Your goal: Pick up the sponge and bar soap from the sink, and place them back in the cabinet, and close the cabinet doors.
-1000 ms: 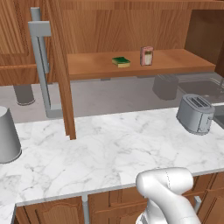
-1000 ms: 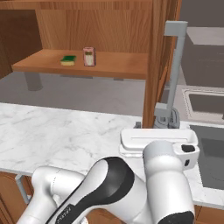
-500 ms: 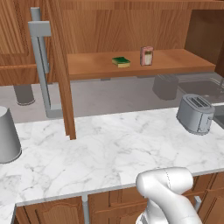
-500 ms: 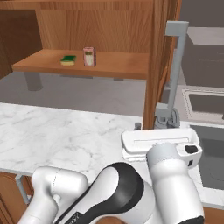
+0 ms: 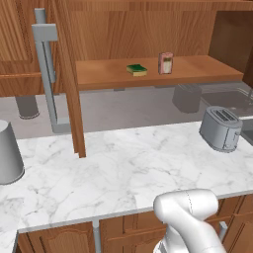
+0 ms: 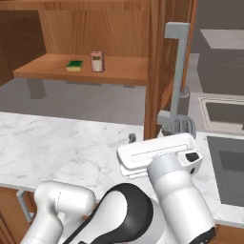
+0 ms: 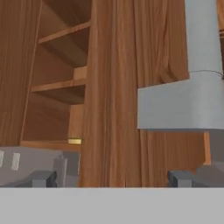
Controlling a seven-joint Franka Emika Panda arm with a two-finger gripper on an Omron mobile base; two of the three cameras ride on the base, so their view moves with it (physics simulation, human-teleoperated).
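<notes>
The green and yellow sponge lies on the wooden shelf of the cabinet. The bar soap stands upright just right of it. An open cabinet door stands edge-on over the counter, its long grey bar handle on the right face. My gripper is open right at this door's lower edge. In the hand view the gripper is open, with the door edge between the fingertips and the handle at the right. The sink lies to the right.
Another open cabinet door with its grey handle stands at the left over the marble counter. A grey toaster sits at the counter's right end. A grey cup stands at the far left.
My hand has moved left together with the door, which has swung toward closing, with the jaws still open. The sponge and bar soap have not moved.
</notes>
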